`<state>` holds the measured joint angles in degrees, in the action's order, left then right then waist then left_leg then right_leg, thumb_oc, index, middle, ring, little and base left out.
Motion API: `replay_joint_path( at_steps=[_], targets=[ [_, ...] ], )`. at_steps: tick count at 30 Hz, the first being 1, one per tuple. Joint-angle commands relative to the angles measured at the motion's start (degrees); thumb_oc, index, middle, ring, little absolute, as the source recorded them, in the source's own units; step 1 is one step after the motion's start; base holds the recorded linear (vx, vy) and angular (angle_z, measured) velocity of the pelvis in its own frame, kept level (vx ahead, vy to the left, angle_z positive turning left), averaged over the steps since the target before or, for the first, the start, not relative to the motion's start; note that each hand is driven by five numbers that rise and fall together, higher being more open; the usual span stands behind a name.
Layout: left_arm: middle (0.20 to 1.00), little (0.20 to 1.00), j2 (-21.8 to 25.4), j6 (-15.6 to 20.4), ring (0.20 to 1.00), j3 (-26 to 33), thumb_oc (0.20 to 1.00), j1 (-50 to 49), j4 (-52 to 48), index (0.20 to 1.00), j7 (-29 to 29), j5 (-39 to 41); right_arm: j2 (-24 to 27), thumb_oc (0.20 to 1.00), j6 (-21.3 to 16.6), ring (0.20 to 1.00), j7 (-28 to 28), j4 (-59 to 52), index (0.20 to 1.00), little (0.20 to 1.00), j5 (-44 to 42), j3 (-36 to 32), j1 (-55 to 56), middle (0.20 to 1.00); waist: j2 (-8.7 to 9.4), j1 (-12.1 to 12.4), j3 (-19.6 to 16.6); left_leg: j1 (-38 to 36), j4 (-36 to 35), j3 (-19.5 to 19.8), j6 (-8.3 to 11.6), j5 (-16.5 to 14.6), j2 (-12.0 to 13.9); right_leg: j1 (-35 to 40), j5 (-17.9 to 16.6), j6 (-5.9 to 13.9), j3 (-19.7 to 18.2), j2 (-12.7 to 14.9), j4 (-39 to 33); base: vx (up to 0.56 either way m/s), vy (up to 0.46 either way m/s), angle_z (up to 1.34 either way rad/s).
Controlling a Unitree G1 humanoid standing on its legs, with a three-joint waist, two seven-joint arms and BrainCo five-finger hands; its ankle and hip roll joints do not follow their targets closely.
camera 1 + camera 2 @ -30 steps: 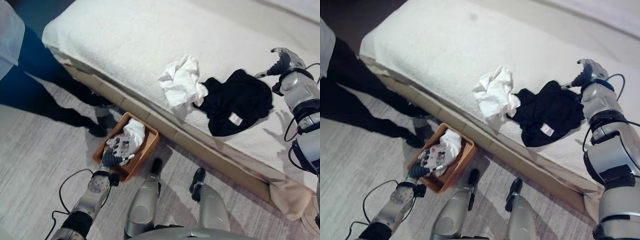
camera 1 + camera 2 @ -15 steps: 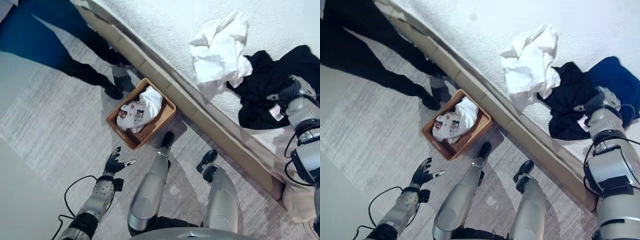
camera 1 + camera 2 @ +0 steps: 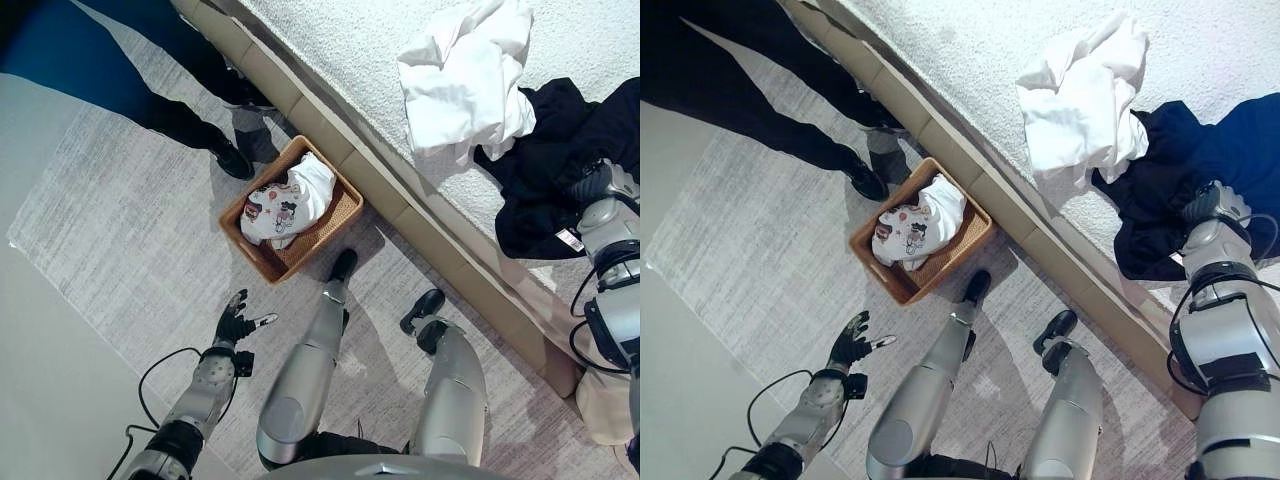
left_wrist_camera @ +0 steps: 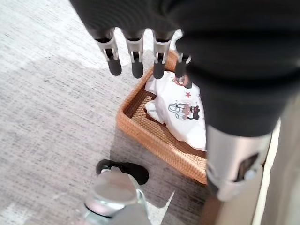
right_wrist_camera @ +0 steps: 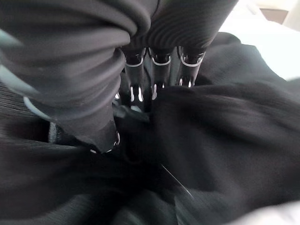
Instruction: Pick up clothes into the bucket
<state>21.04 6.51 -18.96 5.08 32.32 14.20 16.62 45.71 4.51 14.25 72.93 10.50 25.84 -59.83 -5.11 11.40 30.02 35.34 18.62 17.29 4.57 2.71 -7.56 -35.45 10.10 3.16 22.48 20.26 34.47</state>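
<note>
Right hand (image 3: 1212,203) fingers (image 5: 161,79) buried in black garment (image 3: 545,170), grip unclear, on bed (image 3: 330,40)

Three garments: white (image 3: 465,80), black (image 3: 550,170), printed (image 3: 285,205); one basket (image 3: 255,262).

Left hand (image 3: 235,325) spread, right hand (image 3: 1206,204) buried.

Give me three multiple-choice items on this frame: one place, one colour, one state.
1. Where is the basket?
A. on the bed
B. on the floor beside the bed
C. in the left hand

2. What colour is the garment under the right hand?
A. black
B. red
C. yellow

3. How is the left hand?
A. shut on cloth
B. open, holding nothing
C. inside the basket

Answers:
1 B, it stands on the floor by the bed.
2 A, the black garment lies beside a white one.
3 B, its fingers are straight over the floor.
</note>
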Motion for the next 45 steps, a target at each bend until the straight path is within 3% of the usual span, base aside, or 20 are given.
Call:
replay_joint_path(
  at_steps=[1,6,7,8,13,24,36,39,45],
  targets=[
    [1.0,1.0,-0.03,2.54,1.0,0.32,1.0,-0.49,-1.22,1.0,1.81,0.05,1.81,0.2,-3.64,0.2,2.55,-6.19,0.2,0.2,-2.43,3.85,-1.35,0.2,0.24,-1.77,-0.23,-1.98,0.65,-4.21,-1.82,-3.2,1.15,5.27,-0.62,4.57,-2.57,0.23,-1.7,0.0,0.028,-0.05],
    [1.0,1.0,0.87,3.15,1.0,1.12,1.0,0.71,-2.01,1.0,2.17,-1.26,3.05,0.2,-5.02,0.2,3.36,-17.1,0.2,0.2,-2.62,5.03,-2.4,0.2,2.5,-3.93,-0.23,-5.35,0.43,-6.35,-1.49,-3.99,2.36,7.88,-1.51,4.62,-4.39,-1.07,-4.01,-0.02,0.043,-0.22],
    [1.0,1.0,1.3,3.28,1.0,1.29,1.0,1.24,-2.58,1.0,2.11,-1.5,3.65,0.2,-5.35,0.2,3.17,-19.14,0.2,0.2,-2.61,5.22,-2.79,0.2,2.7,-4.36,-0.23,-5.24,0.11,-6.79,-1.57,-2.54,2.54,7.77,-3.36,4.14,-4.27,-1.25,-5.06,-0.09,0.098,-0.32],
    [1.0,1.0,1.93,3.46,1.0,1.36,1.0,1.97,-2.96,1.0,1.93,-2.02,4.63,0.2,-5.94,0.2,3.2,-22.59,0.2,0.2,-2.98,5.31,-2.98,0.2,3.71,-5.36,-0.23,-7.16,-0.02,-7.9,-1.48,-3.01,3.18,9.22,-3.74,4.28,-5.14,-1.8,-5.94,-0.08,0.088,-0.34],
    [1.0,1.0,3.91,3.66,1.0,1.21,1.0,4.07,-5.85,1.0,1.01,-3.39,6.9,0.2,-6.92,0.2,2.36,-29.01,0.2,0.2,-3.58,4.96,-3.05,0.2,5.18,-7.15,-0.23,-12.3,-1.06,-9.93,-1.23,-3.75,4.37,13.65,-4.52,4.66,-6.81,-3.09,-8.64,0.01,0.043,-0.44],
    [1.0,1.0,4.97,4.18,1.0,-0.6,1.0,13.48,-11.6,1.0,-1.16,-3.61,9.53,0.2,-9.92,0.2,-1.76,-48.13,0.2,0.2,-9.72,1.53,0.96,0.2,8.9,-12.06,-8.78,-22.42,-6.61,-14.8,-0.72,-4.61,6.89,22.38,-7.09,5.78,-9.59,-6.75,-17.52,0.06,0.006,-0.3],
    [1.0,1.0,3.76,2.87,1.0,-6.71,1.0,23.37,-16.31,1.0,-6.08,-2.38,8.33,0.2,-11.62,0.2,-11.86,-64.16,0.2,0.2,-26.41,5.24,-0.01,0.2,10.34,-14.51,-16.61,-29.63,-7.6,-19.69,-0.31,-6.78,8.86,29.4,-8.83,6.34,-13.04,-9.65,-24.92,0.06,-0.001,-0.22],
    [1.0,1.0,2.93,2.37,1.0,-10.72,1.0,28.38,-15.25,1.0,-8.26,-0.34,6.33,0.2,-11.6,0.2,-15.41,-68.61,0.2,0.2,-31.7,9.62,-3.17,0.2,10.54,-15.27,-19.17,-32.21,-8.44,-21.96,-0.12,-7.22,9.66,31.94,-9.7,6.45,-14.44,-10.55,-28.3,0.06,-0.002,-0.3],
    [1.0,1.0,0.72,1.7,1.0,-16.23,1.0,33.61,-13.86,1.0,-11.01,2.65,5.52,0.2,-11.55,0.2,-17.23,-71.22,0.2,0.2,-34.58,13.78,-6.76,0.2,10.15,-16.03,-21.19,-34.69,-9.54,-23.45,-0.09,-7.43,10.12,34.21,-10.1,6.52,-15.06,-10.7,-29.98,0.05,0.0,-0.22]
  ],
)
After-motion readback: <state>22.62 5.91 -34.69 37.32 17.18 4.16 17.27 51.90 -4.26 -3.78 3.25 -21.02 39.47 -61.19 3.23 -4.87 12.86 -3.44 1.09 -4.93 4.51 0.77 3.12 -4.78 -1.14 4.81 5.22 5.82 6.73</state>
